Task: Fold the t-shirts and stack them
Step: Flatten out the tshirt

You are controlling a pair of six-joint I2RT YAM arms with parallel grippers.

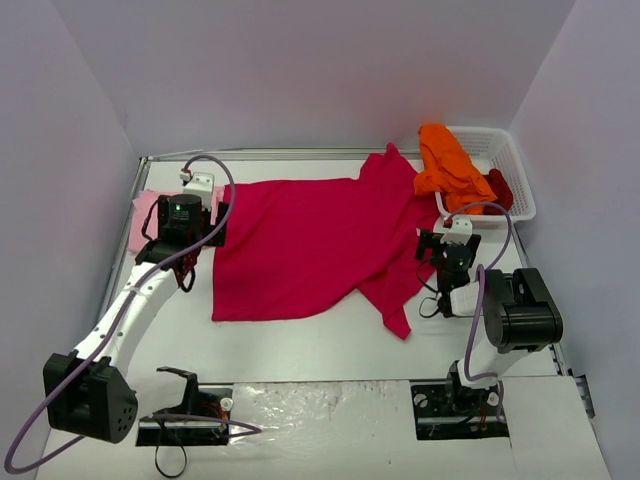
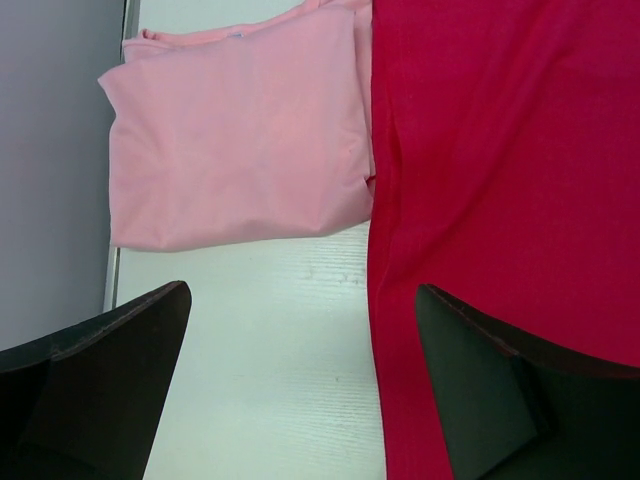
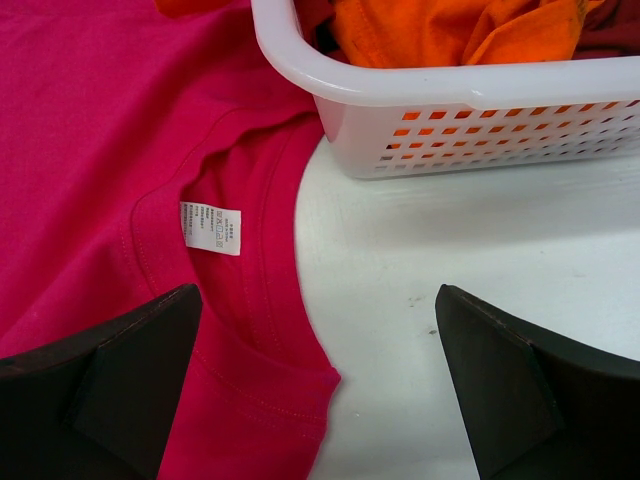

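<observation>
One pale pink t-shirt (image 2: 240,140) lies folded at the tabletop's (image 1: 300,345) far left. The crimson t-shirt (image 1: 300,250) lies spread in the middle, unfolded. The orange t-shirt (image 1: 450,165) and dark red t-shirt (image 1: 500,188) sit in the mesh basket (image 1: 515,170), far right. The left claw (image 2: 302,290) and right claw (image 3: 318,292) stand apart, empty.

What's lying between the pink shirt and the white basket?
The big crimson shirt lies spread out there, reaching from the pink shirt to the basket. The top view shows it.
</observation>
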